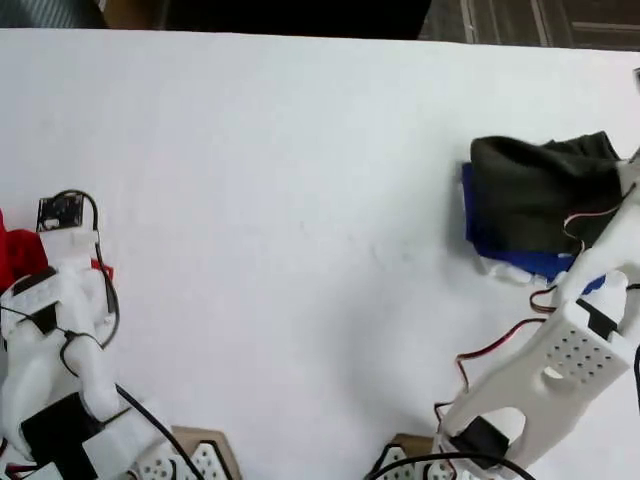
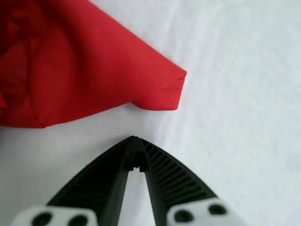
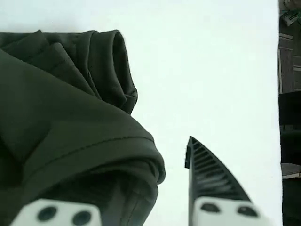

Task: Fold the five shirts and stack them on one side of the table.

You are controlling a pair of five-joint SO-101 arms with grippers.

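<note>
Left claw [image 2: 135, 141], tips pinched together and empty, sits just short of a corner of the red shirt [image 2: 84, 61] at the table's [image 1: 300, 200] left edge. Right claw [image 3: 169, 160] gapes, the dark shirt [image 3: 61, 117] draped over one finger, topping the right-edge stack. Probably next: shift right at the dark shirt, keep left still

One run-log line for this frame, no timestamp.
left pincer: shut, empty, at red shirt corner | right pincer: open, one side under dark shirt fold | stack: dark shirt over blue shirt
</note>
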